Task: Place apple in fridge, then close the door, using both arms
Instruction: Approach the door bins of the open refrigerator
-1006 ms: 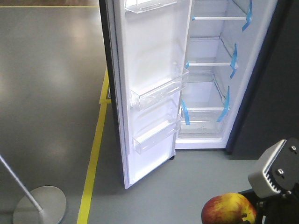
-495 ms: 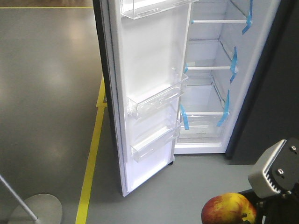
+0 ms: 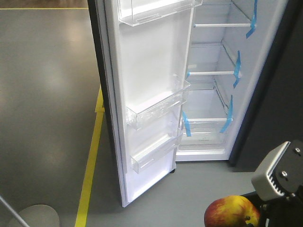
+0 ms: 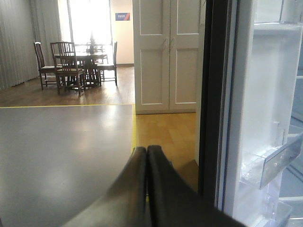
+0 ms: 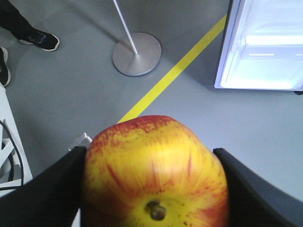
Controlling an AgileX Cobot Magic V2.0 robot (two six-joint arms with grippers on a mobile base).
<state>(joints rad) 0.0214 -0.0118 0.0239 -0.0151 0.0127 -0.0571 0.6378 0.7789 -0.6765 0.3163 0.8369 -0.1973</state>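
Note:
The apple (image 5: 154, 175), red with yellow patches and stem toward the camera, sits between the two black fingers of my right gripper (image 5: 149, 153), which is shut on it. In the front view the apple (image 3: 232, 212) hangs low at the bottom right, beside the light grey gripper block (image 3: 278, 173). Ahead stands the fridge (image 3: 213, 94), open, with a white interior and blue-taped shelves. Its door (image 3: 151, 71) is swung out to the left, clear bins on its liner. My left gripper (image 4: 147, 150) is shut and empty, pointing past the door's dark edge (image 4: 215, 94).
A yellow floor line (image 3: 90, 165) runs beside the door. A round metal stand base (image 5: 137, 53) with a pole sits on the grey floor, and a person's shoes (image 5: 40, 40) are nearby. A dark cabinet (image 3: 279, 85) flanks the fridge's right side. Far off are a table with chairs (image 4: 78, 61).
The fridge and door have grown larger and slid down-left in the front view, and the stand base has slipped toward the bottom-left corner. The apple stays held in the right gripper.

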